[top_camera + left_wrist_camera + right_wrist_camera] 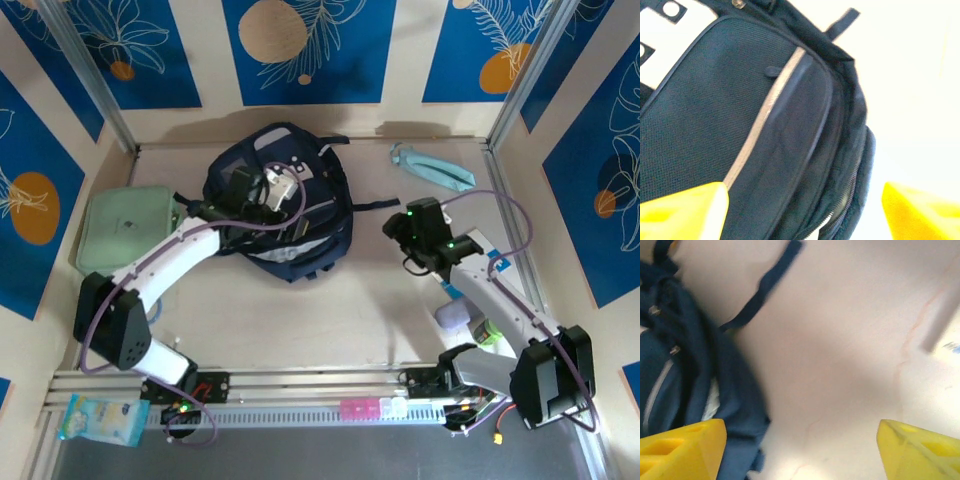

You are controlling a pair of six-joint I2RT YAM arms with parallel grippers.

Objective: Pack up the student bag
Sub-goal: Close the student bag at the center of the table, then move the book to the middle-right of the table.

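Observation:
The student bag (325,200) is a navy backpack lying flat at the back middle of the table. My left gripper (272,190) hovers over the bag's front. In the left wrist view it (805,200) is open, its yellow fingers (685,210) wide apart over the striped pocket and side zipper of the bag (715,115), holding nothing. My right gripper (397,228) hangs just right of the bag, above bare table. It (800,440) is open and empty, with the bag's edge (685,375) and a loose strap (765,285) at its left.
A pale mint-green zip case (125,228) lies left of the bag. A light blue pouch (432,166) rests at the back right. Small items (470,320) sit beside the right arm. A snack packet (100,420) and a pink box (358,408) lie at the near rail.

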